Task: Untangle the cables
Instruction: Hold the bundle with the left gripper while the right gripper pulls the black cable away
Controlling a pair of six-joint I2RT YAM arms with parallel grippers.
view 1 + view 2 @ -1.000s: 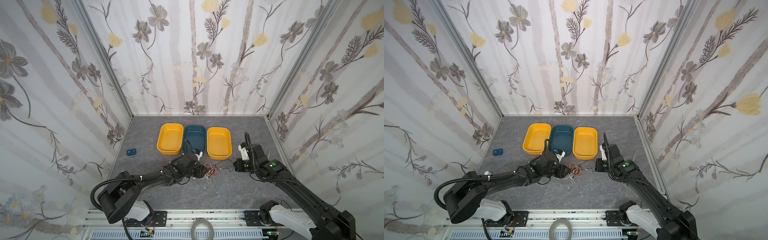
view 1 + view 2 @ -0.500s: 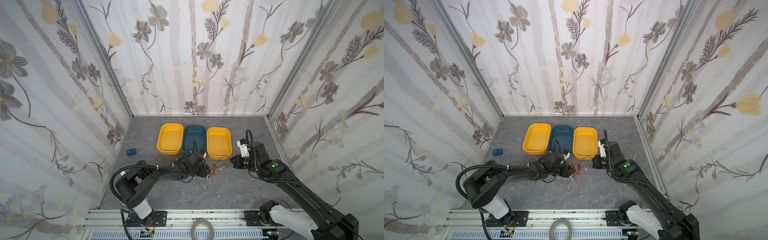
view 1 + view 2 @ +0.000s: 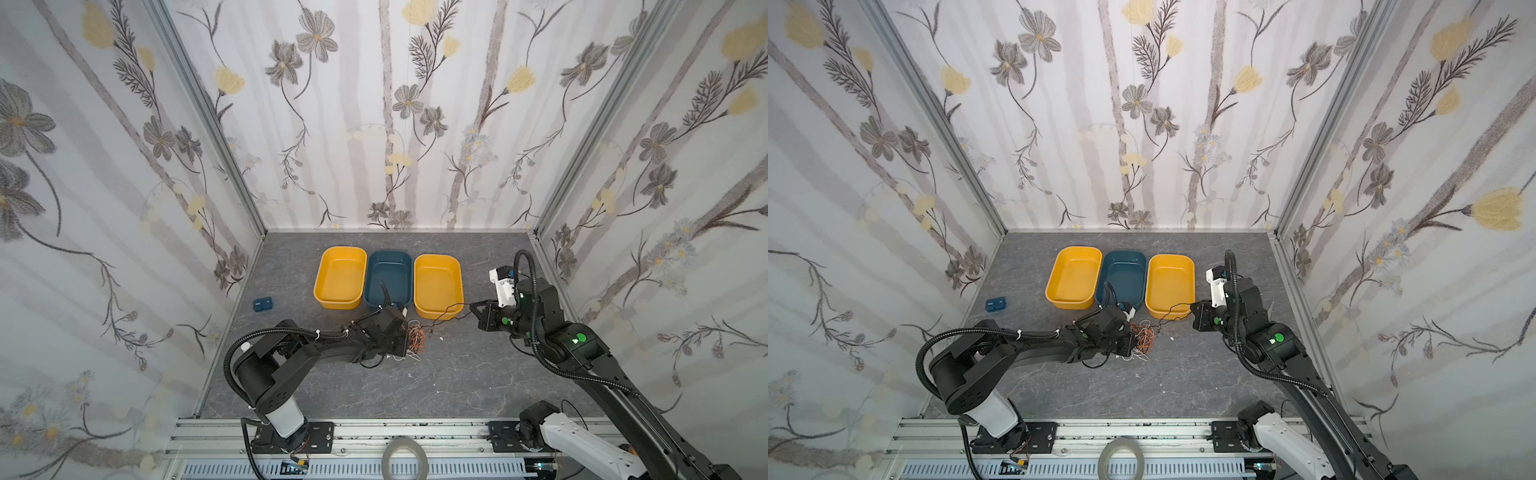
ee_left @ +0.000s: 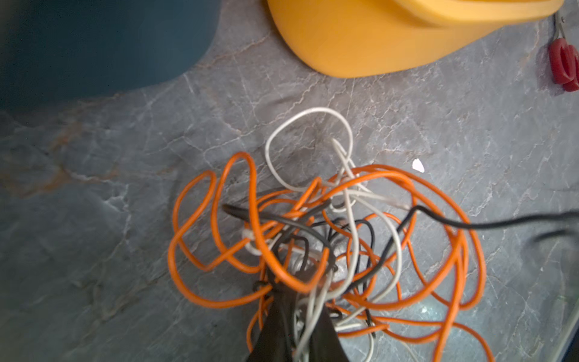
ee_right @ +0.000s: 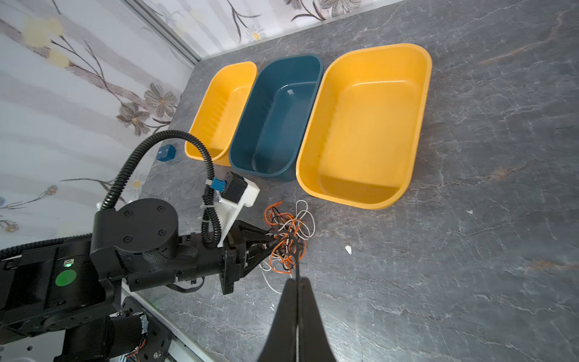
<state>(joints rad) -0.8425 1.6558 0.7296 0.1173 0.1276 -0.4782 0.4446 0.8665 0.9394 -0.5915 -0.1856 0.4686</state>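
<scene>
The grey counter (image 3: pixel 415 374) carries a row of trays toward its back edge: a yellow tray (image 3: pixel 340 277), a blue tray (image 3: pixel 390 272) and a second yellow tray (image 3: pixel 438 279). The left claw (image 4: pixel 294 283) lies low near the counter's middle. It is pinched together on strands of the cables (image 3: pixel 415 337), an orange, white and black tangle resting just in front of the blue tray. The right claw (image 5: pixel 296 281), nearer the right edge, is closed tight on a black cable (image 3: pixel 449 309) running out of the tangle. A small blue box (image 3: pixel 262 304) sits by the left edge.

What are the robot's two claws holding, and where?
The right gripper pinches a black cable on a stretch leading out of the tangle. The left gripper pinches the tangle itself.
</scene>
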